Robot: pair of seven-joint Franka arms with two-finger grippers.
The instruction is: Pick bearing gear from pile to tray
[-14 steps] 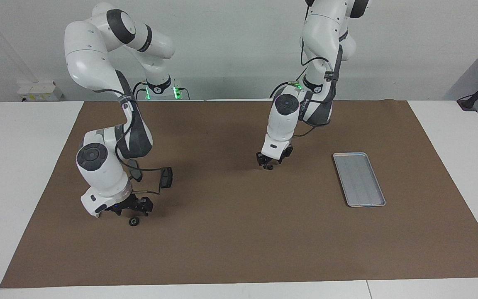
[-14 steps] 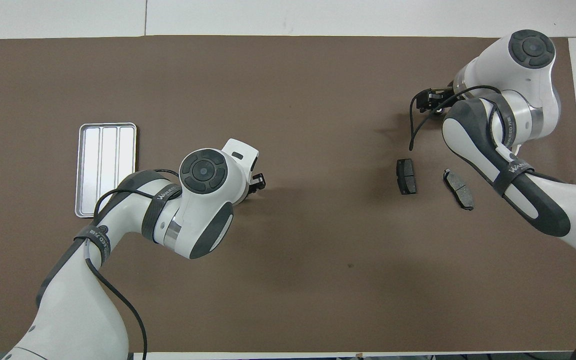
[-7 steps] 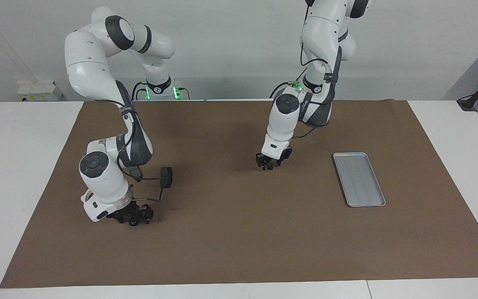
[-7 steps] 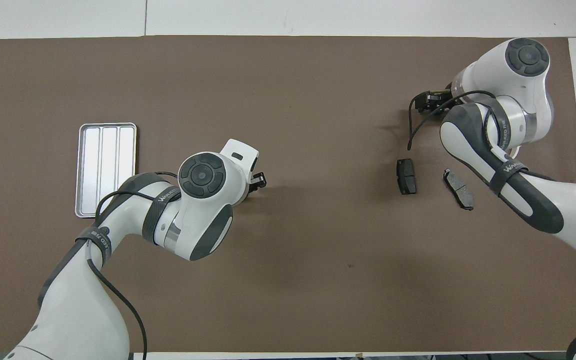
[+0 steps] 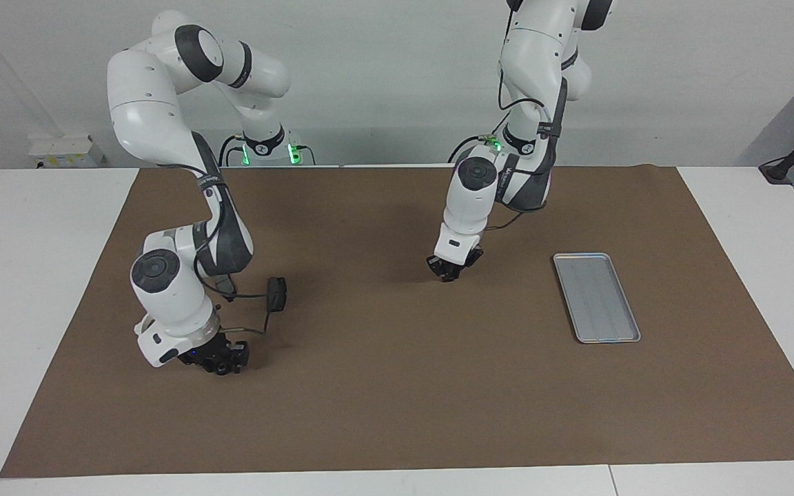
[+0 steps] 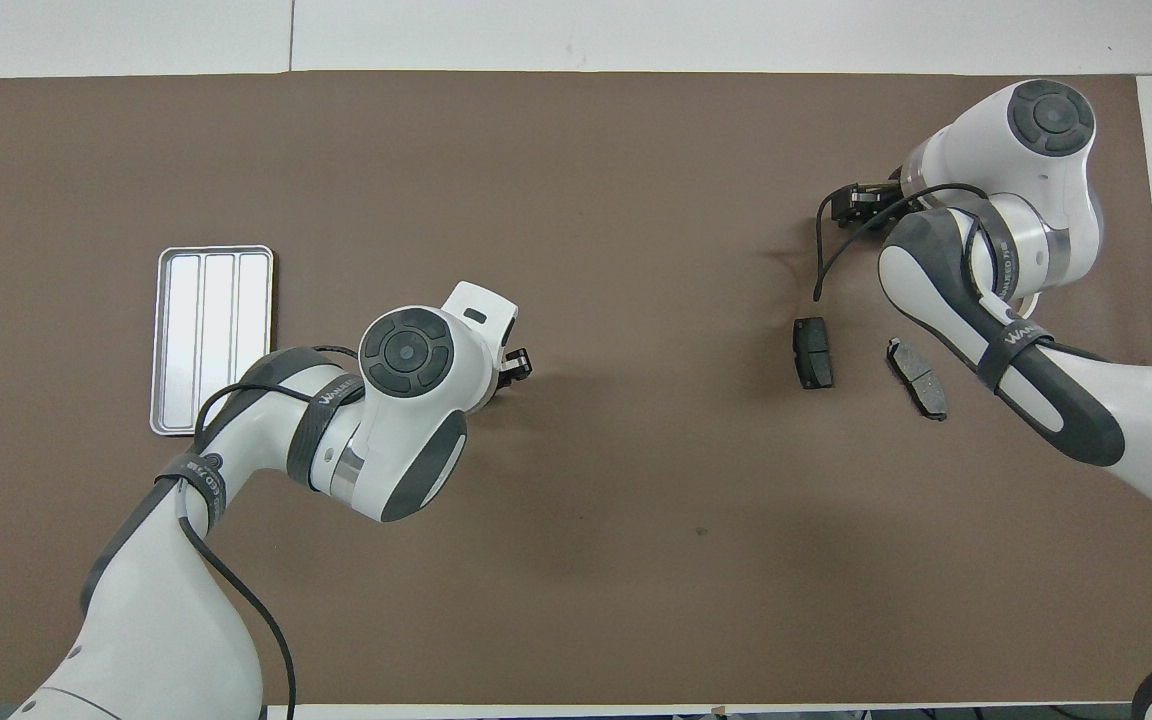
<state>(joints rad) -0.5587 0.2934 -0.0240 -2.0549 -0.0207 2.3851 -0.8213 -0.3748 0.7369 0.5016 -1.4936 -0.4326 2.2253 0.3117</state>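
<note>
The table point(image 5: 45, 289) carries a wide brown mat point(image 5: 397, 399), and all the things lie on this mat.

The tray point(image 5: 597, 297), flat and silver with a low rim, lies toward the left arm's end of the table, well apart from both grippers. Its long sides run from the robots' edge of the table toward the edge away from them.

The left gripper point(image 5: 450, 273) is down at the mat, near the middle of it, between the tray and the pads. Its fingertips point(image 5: 446, 275) are still partly open. Whether the small gear is pinched between them I cannot tell, because no small part can be told from the dark tips.

The right gripper point(image 5: 221, 363) is low at the mat too, toward the right arm's end of the table. It shows only as a dark cluster under the white wrist. Whether it is spread or pressed together I cannot tell, nor whether it has a part.

Two dark grey pads lie flat near the right arm: one pad point(image 6: 813, 352) is apart from the arm, and the other pad point(image 6: 917, 377) lies beside it, just next to the arm's dark sleeve. They do not touch each other.
</note>
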